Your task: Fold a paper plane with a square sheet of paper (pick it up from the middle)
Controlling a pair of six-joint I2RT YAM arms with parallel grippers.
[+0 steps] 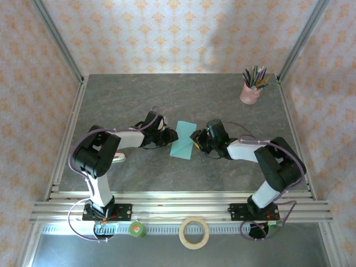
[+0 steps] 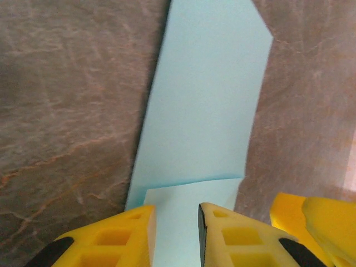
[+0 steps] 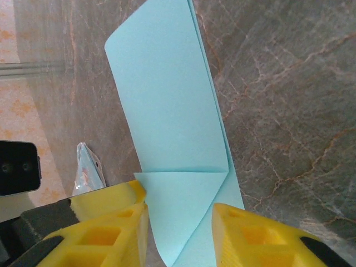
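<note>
The square sheet of paper (image 1: 182,140) lies flat mid-table, folded into a narrow turquoise strip. In the left wrist view the paper (image 2: 206,111) runs away from me, one small flap folded over at the near end. My left gripper (image 2: 177,210) stands open over that flap, a finger on each side. In the right wrist view the paper (image 3: 167,94) has a triangular flap folded at the near end, and my right gripper (image 3: 179,197) is open astride it. From above, the left gripper (image 1: 171,136) and right gripper (image 1: 196,139) face each other across the strip.
A pink cup of pencils (image 1: 250,92) stands at the back right. A tape roll (image 1: 194,232) and a green roll (image 1: 137,228) rest on the near rail. A small pale card (image 3: 89,167) lies on the table beside the left arm.
</note>
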